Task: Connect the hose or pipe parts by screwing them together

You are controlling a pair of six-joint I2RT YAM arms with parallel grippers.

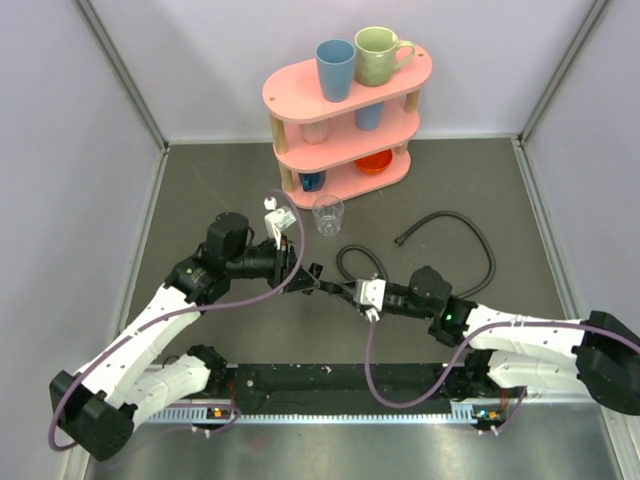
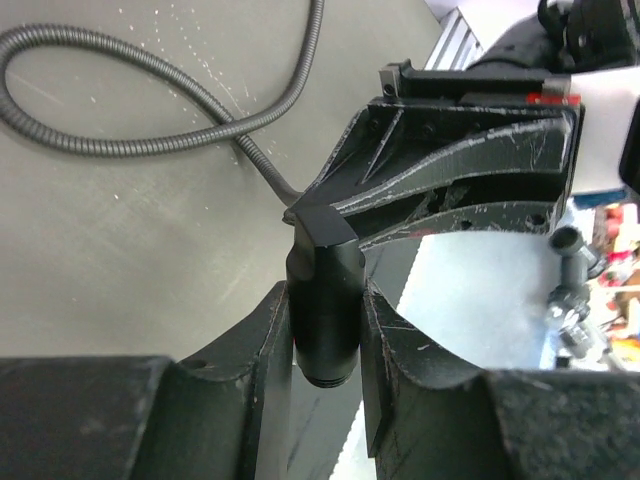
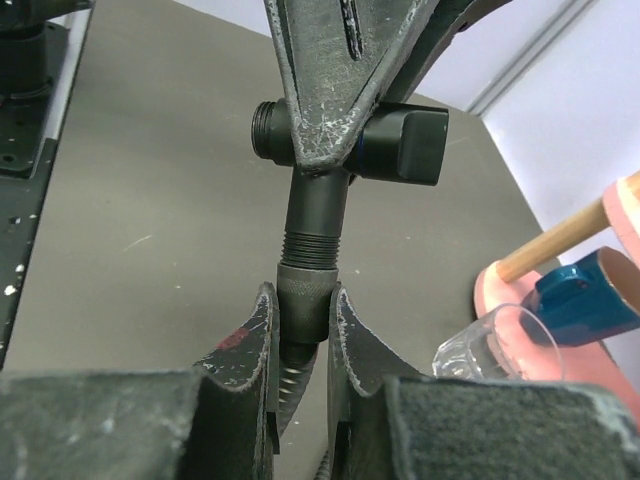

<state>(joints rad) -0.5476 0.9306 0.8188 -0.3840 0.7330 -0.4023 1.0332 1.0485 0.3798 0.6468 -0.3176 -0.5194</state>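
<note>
While both arms meet over the middle of the dark grey matte table (image 1: 200, 190), I see the left gripper (image 2: 326, 325) clamped hard on a black fitting (image 2: 325, 280). It is a smooth matte cylinder with a fine thread at its free end and a blocky, angular head at the other.

In the right wrist view, the right gripper (image 3: 303, 325) is pinched shut around the hose end (image 3: 305, 292), a dark round collar. The ribbed, spiral-wound hose (image 1: 470, 225) leaves beneath it between the scuffed black fingers. Above the collar, a band of thread and a plain round stem run straight up into the fitting, meeting it at a right angle. Some of that thread stands exposed. The two parts are held between the grippers, near the clear glass (image 1: 328, 213).

The hose arcs across the table to the right, and its free end lies right of the glass. A smaller loop lies just behind the grippers; I cannot tell whether it is the same piece.

At the back stands a pink shelf (image 1: 300, 95) with three oval boards on pale wooden posts.
- **Top board:** a blue cup (image 1: 335, 68) and a green mug (image 1: 377, 55), both upright.
- **Middle board:** a pink cup (image 1: 316, 130) and a second blue cup (image 1: 368, 117).
- **Bottom board:** a dark blue cup (image 1: 311, 181) and an orange bowl (image 1: 375, 161).

The glass stands upright in front of the shelf, and through its wall I see the table and the pink of the bottom board.
</note>
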